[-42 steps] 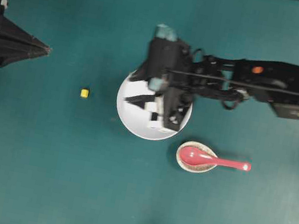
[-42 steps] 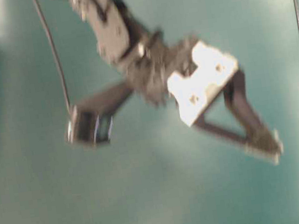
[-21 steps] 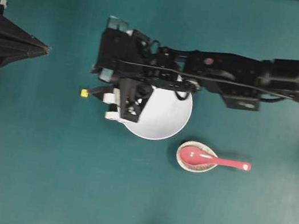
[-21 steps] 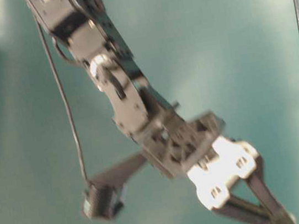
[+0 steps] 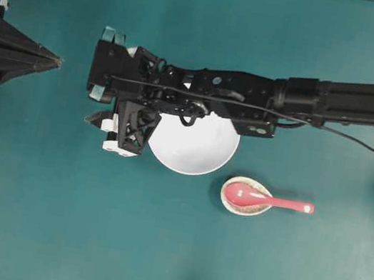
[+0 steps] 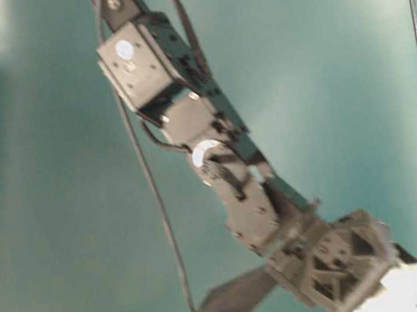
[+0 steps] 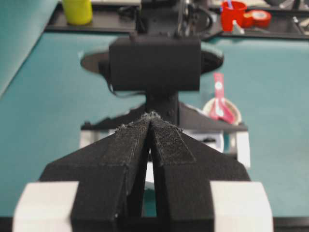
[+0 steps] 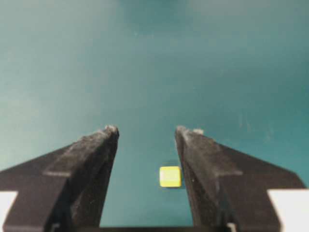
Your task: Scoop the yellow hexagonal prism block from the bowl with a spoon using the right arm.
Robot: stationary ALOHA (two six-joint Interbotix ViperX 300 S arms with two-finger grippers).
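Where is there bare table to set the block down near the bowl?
Bare table lies below the bowl and left of the spoon, and along the whole bottom. Crowded: the bowl's left rim, where the right gripper straddles the block.

Black jointed right arm (image 5: 339, 98), loose black cable (image 5: 250, 108), teal caps (image 5: 109, 35)

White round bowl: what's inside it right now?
Nothing shows on the visible part of the white round bowl; its upper left is covered by the black right arm. The tiny yellow block lies on the teal table, between the open right gripper's fingers.
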